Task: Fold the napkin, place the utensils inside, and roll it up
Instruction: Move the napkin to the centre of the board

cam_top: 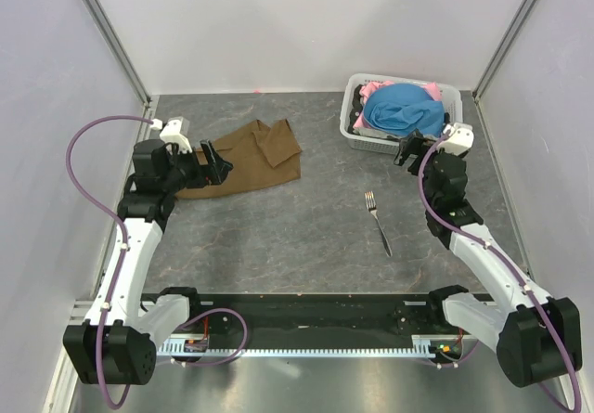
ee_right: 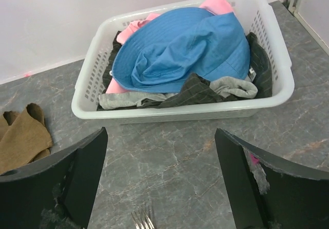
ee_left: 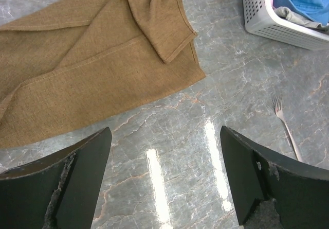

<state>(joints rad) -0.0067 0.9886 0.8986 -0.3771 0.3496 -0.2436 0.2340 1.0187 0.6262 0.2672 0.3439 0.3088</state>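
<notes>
The brown napkin (cam_top: 252,156) lies loosely crumpled on the table at the back left, one corner folded over itself (ee_left: 159,23). My left gripper (cam_top: 221,163) hovers over its left part, open and empty (ee_left: 164,157), with bare table between its fingers. The silver fork (cam_top: 378,223) lies alone mid-table, tines pointing away; it shows at the right edge of the left wrist view (ee_left: 286,128). My right gripper (cam_top: 414,147) is open and empty (ee_right: 162,157), just in front of the basket, to the right of the fork's tines (ee_right: 144,219). The napkin's edge (ee_right: 23,136) shows in the right wrist view.
A white plastic basket (cam_top: 355,133) at the back right holds blue, pink, grey and dark clothes (ee_right: 180,49); its corner shows in the left wrist view (ee_left: 267,20). Grey walls enclose the table on three sides.
</notes>
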